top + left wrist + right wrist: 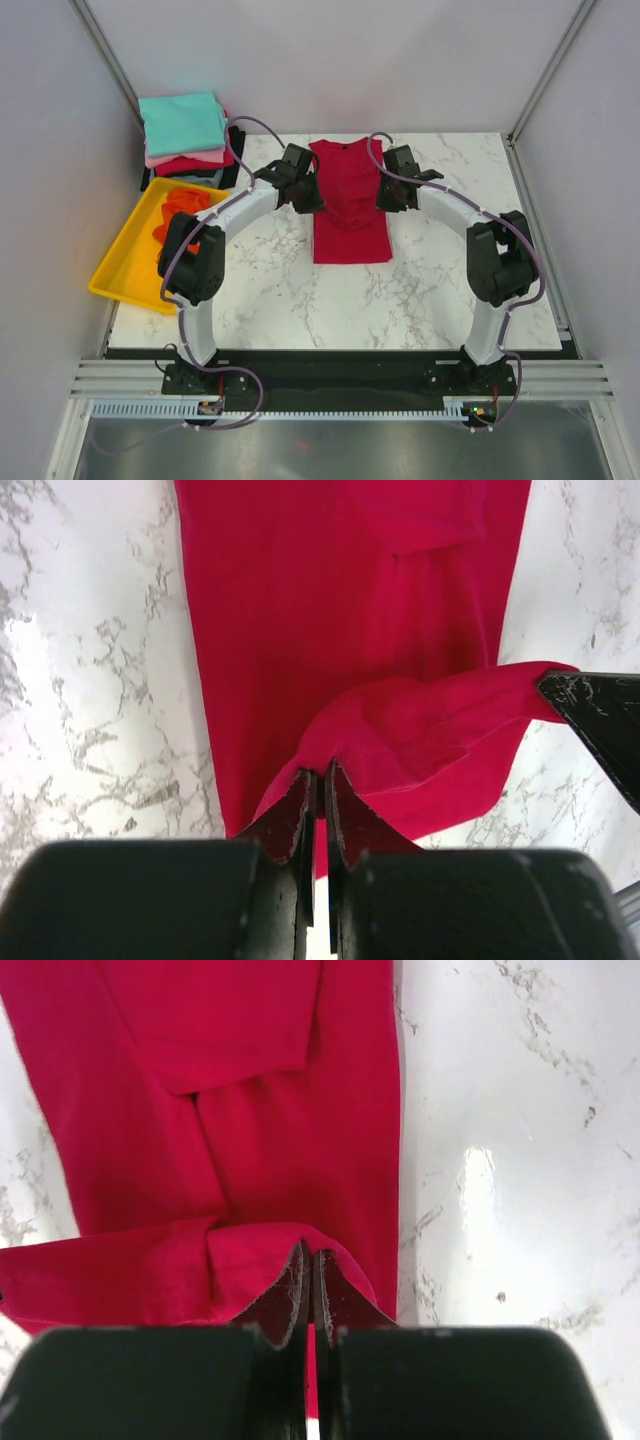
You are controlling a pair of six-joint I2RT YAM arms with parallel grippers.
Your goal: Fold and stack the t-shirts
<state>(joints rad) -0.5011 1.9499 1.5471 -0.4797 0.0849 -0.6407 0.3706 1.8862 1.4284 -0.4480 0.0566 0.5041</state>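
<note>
The white marble surface carries a yellow plastic tray at its left edge. A crumpled bright orange t-shirt lies in the tray's far half, partly hidden by the left arm. At the middle of the surface the crimson red t-shirt lies as a long narrow strip with its collar at the far end. The left pincer is pressed together on a fold of cloth at that shirt's left edge. The right pincer is pinching its right edge likewise, and a band of cloth is raised between them. In the far left corner, just beyond the tray, stands a stack of folded t-shirts. Teal is on top, with pink and red beneath, and the lowest layers are hard to tell.
</note>
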